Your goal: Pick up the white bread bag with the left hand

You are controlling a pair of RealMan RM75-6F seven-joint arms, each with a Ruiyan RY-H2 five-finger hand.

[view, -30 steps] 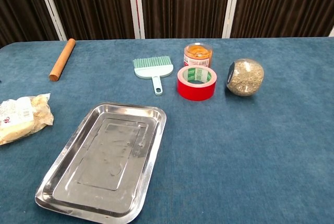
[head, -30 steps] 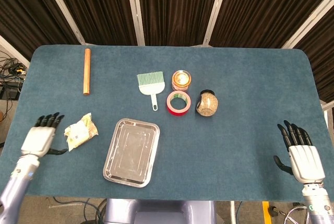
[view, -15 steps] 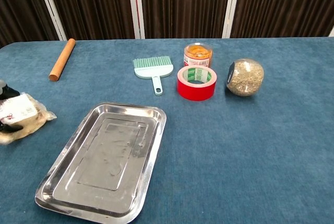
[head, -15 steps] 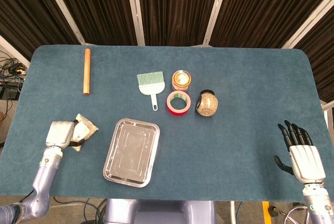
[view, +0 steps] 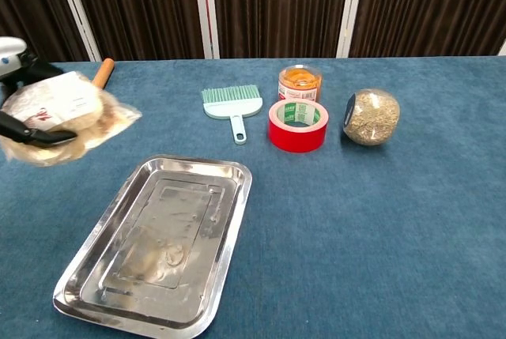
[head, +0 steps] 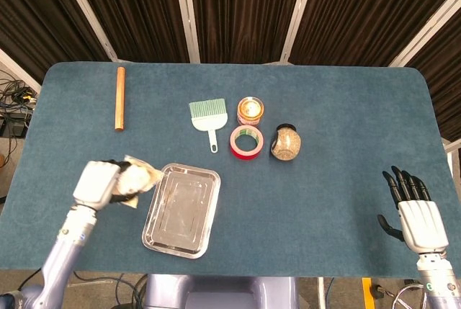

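Observation:
The white bread bag (head: 139, 178) (view: 67, 115) hangs in the air above the table's left part, just left of the steel tray. My left hand (head: 99, 183) (view: 17, 94) grips it, dark fingers wrapped around the bag from the left side. The bag shows a white label with red print in the chest view. My right hand (head: 415, 210) hovers above the table's front right corner, fingers spread, holding nothing; the chest view does not show it.
A steel tray (head: 181, 210) (view: 158, 244) lies right of the bag. Behind stand a green brush (head: 208, 117), red tape roll (head: 246, 142), orange-lidded jar (head: 250, 110) and round grain jar (head: 285, 142). A wooden rolling pin (head: 119, 98) lies far left.
My left hand closed on the bread bag, then lifted it off the table and carried it right, toward the tray. The right hand stayed still.

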